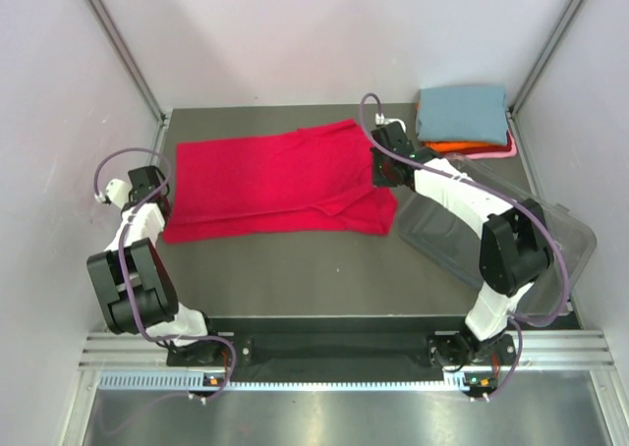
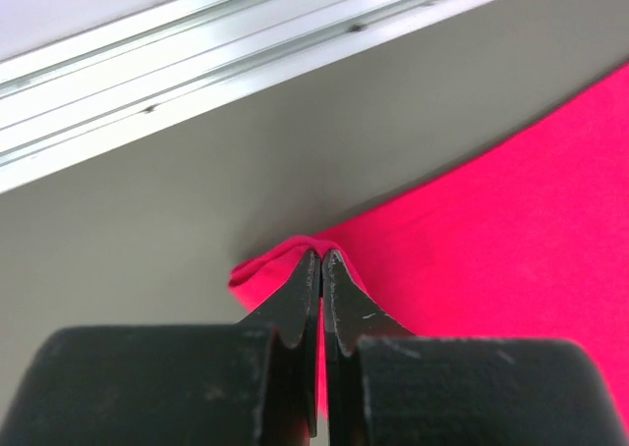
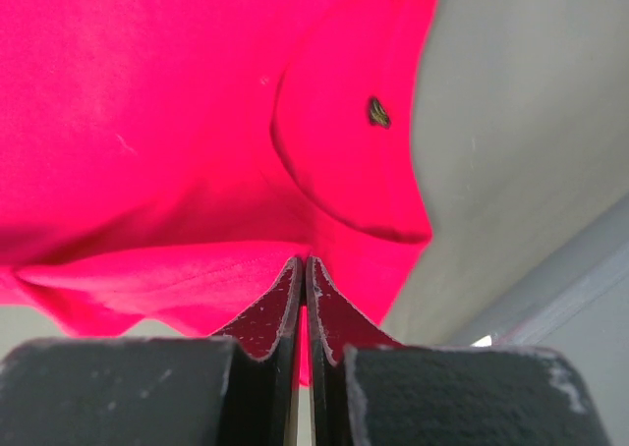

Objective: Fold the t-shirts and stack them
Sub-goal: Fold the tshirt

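- The left gripper (image 2: 321, 259) is pressing its two fingers together on a small fold at the edge of the red shirt (image 1: 265, 176). A thin strip of red is showing between the fingers, so it is clamping the cloth.
- The right gripper (image 3: 303, 264) is pinching the same shirt at the opposite end. The cloth is bunching just above its fingertips.
- The red shirt is lying across the middle of the counter (image 1: 295, 279). It is looking like a long band, with one arm at each short end.
- The blue-grey shirt (image 1: 460, 110) is sitting folded in the far right corner. It is resting on top of the orange shirt (image 1: 462, 148) and the pink shirt (image 1: 501, 153), and only the edges of those two are showing.
- A plastic tub (image 1: 580, 240) is lying at the right side, partly under the right arm.
- I am judging the red shirt to be light, soft and limp. It is not fragile, but it is likely to sag between the two holds and drag on the counter.
- A thin single edge may be slipping out of a pinch. Taking hold at the corners, through all the layers together, seems safer, so that the fold is not opening during a lift.
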Controlling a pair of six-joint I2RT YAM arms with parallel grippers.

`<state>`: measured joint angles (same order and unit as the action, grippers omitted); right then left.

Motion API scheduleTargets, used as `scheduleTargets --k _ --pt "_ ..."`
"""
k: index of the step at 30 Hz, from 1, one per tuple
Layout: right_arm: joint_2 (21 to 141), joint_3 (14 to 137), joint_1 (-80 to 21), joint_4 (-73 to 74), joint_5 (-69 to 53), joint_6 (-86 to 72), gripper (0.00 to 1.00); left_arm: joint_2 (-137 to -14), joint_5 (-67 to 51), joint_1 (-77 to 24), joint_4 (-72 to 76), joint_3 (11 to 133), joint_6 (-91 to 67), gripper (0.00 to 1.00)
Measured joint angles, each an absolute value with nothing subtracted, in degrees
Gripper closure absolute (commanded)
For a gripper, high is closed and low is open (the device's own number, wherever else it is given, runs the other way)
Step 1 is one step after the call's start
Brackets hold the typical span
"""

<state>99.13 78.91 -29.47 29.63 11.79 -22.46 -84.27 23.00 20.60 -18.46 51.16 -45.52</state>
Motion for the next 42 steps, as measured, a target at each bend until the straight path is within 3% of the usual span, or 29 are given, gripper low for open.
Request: scheduleTargets --k 11,42 --pt "102.9 82.5 -29.0 26.7 10.7 -19.0 1.00 -93.4 17.3 20.4 -14.9 56.4 -43.1 1.00" --pt "113.1 93.4 -27.4 26.0 12.8 -12.2 0.98 -106.4 17.7 17.3 -18.2 71.2 -38.7 1.00"
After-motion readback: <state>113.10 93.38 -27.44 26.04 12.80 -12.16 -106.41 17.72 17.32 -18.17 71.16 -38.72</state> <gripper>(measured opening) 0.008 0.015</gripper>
